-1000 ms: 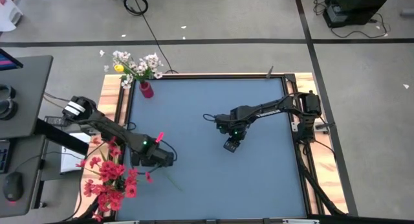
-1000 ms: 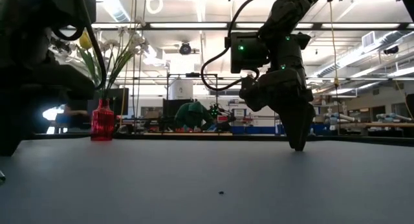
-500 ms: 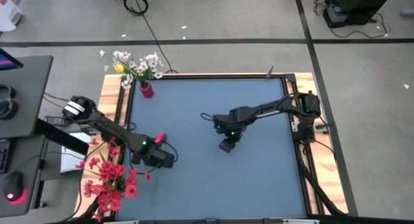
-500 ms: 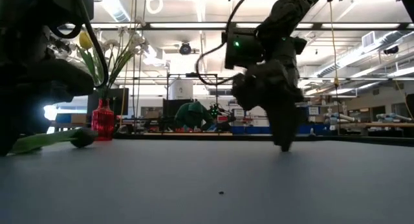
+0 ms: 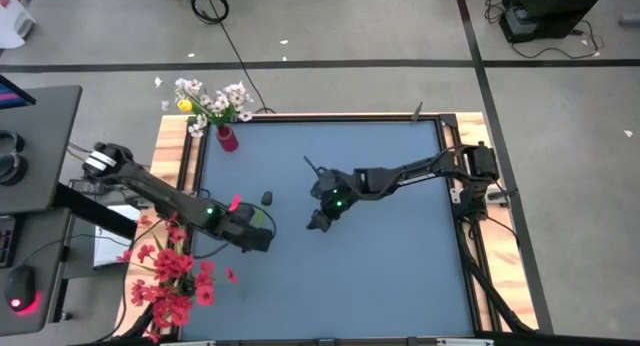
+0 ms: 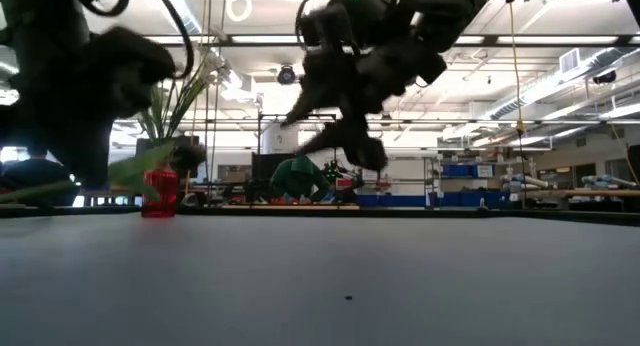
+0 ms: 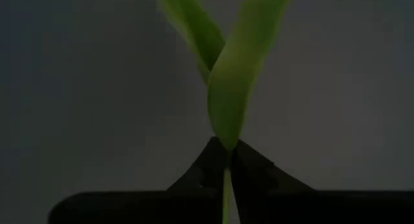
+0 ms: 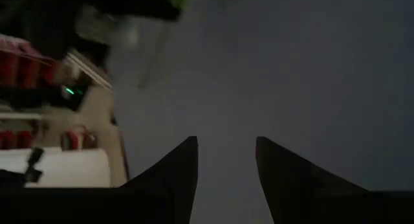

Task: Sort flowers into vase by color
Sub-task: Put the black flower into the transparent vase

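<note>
red flowers [image 5: 170,276]: lower left of the high view, bunched over the table's left edge.
vase [image 5: 227,138]: red, upper left table corner, holding white flowers [image 5: 215,98] and a yellow one.
left gripper [image 5: 262,231]: left of centre, pinched tight on a green stem [image 7: 226,191] with leaves.
right gripper [image 5: 318,222]: mid-frame, fingers [image 8: 180,172] apart, holding nothing.
table [image 5: 400,276]: blue-grey surface.

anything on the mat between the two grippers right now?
In the high view, nothing sits on the blue mat between the left gripper and the right gripper; the small dark object is the head of the flower the left gripper holds up.
</note>
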